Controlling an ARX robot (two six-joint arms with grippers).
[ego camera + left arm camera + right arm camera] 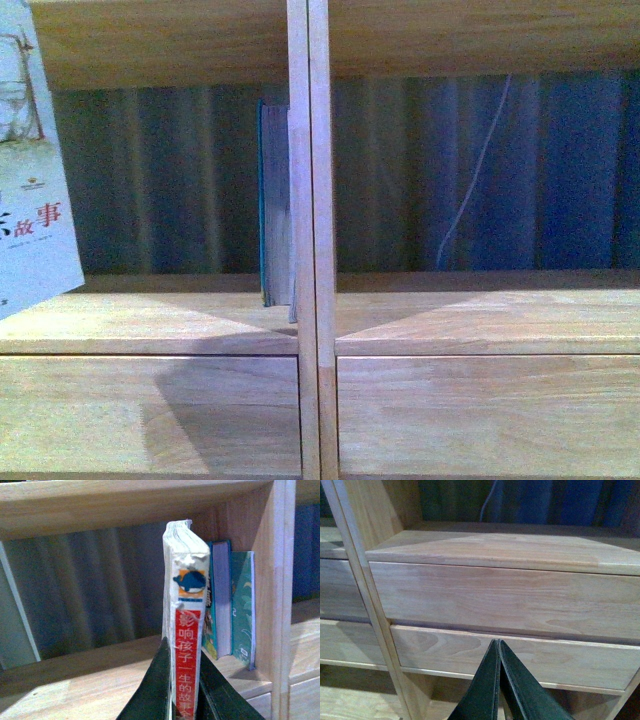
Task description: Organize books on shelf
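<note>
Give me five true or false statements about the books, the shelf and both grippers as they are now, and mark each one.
1. The left gripper has its jaws shut on the paperback. True.
2. The teal book lies flat on the shelf. False: it stands upright against the centre divider.
3. The paperback leans on the teal book. False: the front view shows a wide gap between them.
4. The right gripper is shut and holds nothing. True.
5. The compartment right of the centre divider holds two books. False: no book shows there.
</note>
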